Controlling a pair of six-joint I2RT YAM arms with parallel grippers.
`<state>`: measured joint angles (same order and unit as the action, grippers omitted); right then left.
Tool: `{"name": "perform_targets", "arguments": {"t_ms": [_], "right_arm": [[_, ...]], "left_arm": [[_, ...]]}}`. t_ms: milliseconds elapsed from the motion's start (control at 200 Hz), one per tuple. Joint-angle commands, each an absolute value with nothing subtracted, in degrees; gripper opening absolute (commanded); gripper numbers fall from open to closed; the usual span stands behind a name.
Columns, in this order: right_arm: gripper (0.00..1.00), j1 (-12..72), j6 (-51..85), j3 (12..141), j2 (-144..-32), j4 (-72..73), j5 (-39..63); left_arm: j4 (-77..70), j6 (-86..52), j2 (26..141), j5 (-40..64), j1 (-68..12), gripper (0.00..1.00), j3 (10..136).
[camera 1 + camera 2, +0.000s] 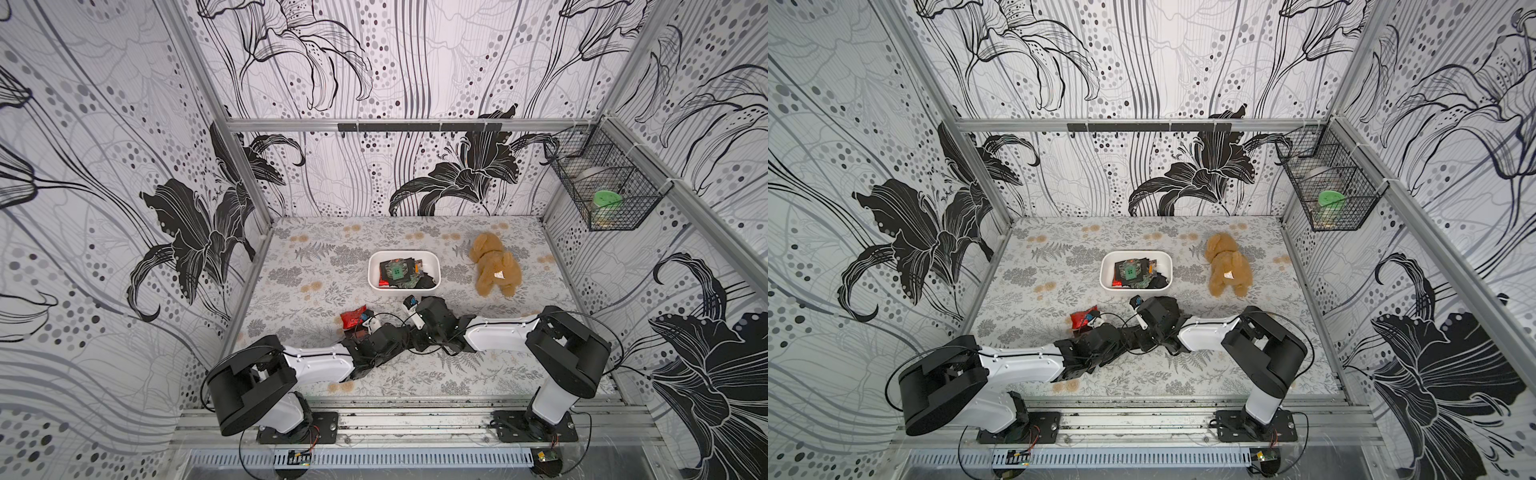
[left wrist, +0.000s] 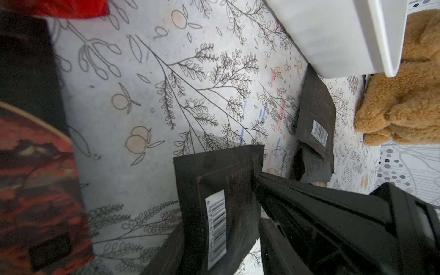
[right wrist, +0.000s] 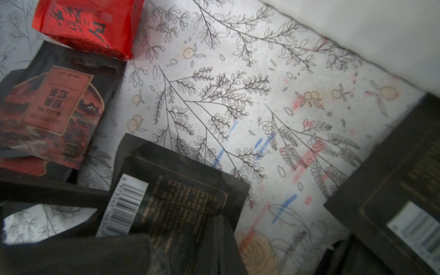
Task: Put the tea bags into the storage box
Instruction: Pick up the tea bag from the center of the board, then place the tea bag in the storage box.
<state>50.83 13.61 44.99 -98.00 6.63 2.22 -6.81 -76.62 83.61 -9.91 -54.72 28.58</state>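
Fern-print table [image 2: 142, 95]: left gripper [image 2: 219, 233] straddles a barcoded black tea bag [image 2: 214, 181], grip unclear; right gripper [image 2: 264, 192] closed.

- I see the storage box [image 1: 374, 272] as a shallow white tub with rounded corners, lidless, upright at the middle of the mat [image 1: 311, 266].
- It holds a loose heap of tea bags [image 1: 409, 279], mostly black, with a green-labelled sachet [image 1: 396, 272] on top.
- On its near side I find a shiny red sachet [image 3: 88, 23] overlapping an orange-labelled black sachet [image 3: 52, 112], with a black barcode sachet [image 3: 171, 190] just beside them.
- A second barcode sachet [image 2: 314, 114] lies just beside the box wall.
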Motion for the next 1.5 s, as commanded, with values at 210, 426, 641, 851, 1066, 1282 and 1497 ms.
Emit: {"name": "perform_targets", "arguments": {"t_ms": [210, 426, 641, 851, 1066, 1282, 1497], "right_arm": [[0.06, 51.2, 12.4, 42.3, -96.0, 6.4, 6.8], [0.11, 51.2, 12.2, 37.0, -88.3, 12.7, 7.7], [0.20, 51.2, 13.9, 29.5, -76.4, 17.8, -4.5], [0.46, 51.3, 18.3, 23.0, -66.7, 21.5, -11.2], [0.57, 51.2, 19.9, 21.5, -62.7, 19.3, -18.9], [0.59, 51.1, 21.0, 21.4, -60.2, 16.0, -25.0], [0.60, 51.0, 21.2, 21.3, -59.9, 16.0, -24.1]], "left_arm": [[-6.4, -77.2, 84.2, -9.8, -55.1, 0.13, 28.3], [-5.3, -76.6, 81.7, -9.2, -55.1, 0.00, 26.6], [10.0, -71.8, 72.4, -15.6, -55.1, 0.00, 29.2], [21.6, -64.2, 64.2, -22.6, -55.0, 0.00, 36.1], [24.5, -53.2, 71.0, -30.8, -52.8, 0.00, 49.5], [23.5, -44.2, 88.6, -28.6, -45.5, 0.00, 66.1], [25.2, -41.8, 105.8, -22.2, -40.3, 0.00, 81.5]]}}
